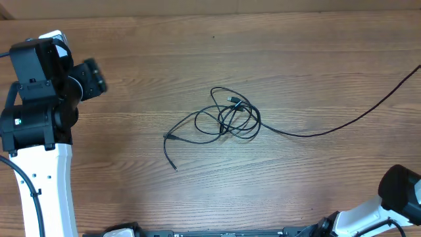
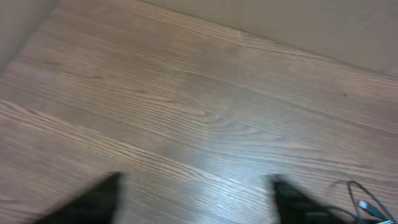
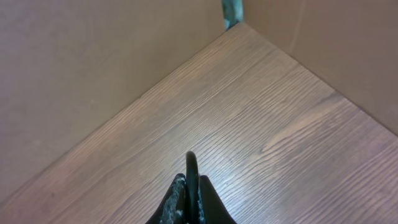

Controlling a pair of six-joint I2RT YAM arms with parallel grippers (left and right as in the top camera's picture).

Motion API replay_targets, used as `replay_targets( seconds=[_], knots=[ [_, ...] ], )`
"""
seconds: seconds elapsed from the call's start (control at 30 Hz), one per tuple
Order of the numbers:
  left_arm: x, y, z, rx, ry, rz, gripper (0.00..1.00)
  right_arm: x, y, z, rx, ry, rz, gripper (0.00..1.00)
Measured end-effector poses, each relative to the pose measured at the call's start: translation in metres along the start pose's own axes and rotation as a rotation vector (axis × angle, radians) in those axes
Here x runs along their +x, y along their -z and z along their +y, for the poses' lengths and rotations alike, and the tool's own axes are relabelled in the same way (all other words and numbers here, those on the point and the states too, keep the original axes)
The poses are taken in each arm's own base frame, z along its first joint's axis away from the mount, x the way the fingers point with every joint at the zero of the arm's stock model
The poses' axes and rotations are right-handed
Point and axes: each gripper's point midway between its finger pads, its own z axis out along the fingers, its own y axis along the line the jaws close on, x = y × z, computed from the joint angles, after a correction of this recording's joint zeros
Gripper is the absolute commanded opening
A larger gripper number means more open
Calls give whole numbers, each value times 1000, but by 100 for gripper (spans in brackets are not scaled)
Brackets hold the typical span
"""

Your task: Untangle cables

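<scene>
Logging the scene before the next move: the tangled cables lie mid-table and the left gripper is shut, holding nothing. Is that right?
No. The left gripper is open, not shut: the left wrist view shows its fingers spread wide apart. The cables do lie tangled in the middle of the table, and it holds nothing.

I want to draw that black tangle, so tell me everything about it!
The cables are thin black cords, tangled in loose overlapping loops near the middle of the wooden table. A small plug shows at the knot's top. One end trails lower left; another runs out of view rightward. They lie flat, except for one far end that the right gripper holds up off the table.
</scene>
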Motion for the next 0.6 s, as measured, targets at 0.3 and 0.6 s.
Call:
replay_targets(
  seconds=[0.3,0.6],
  knots=[
    [11,8,-53,306,-112,42,100,11,-3,38,-78,65,29,4],
    [59,9,-142,570,-340,176,100,27,-1,79,-167,140,57,4]
  ],
)
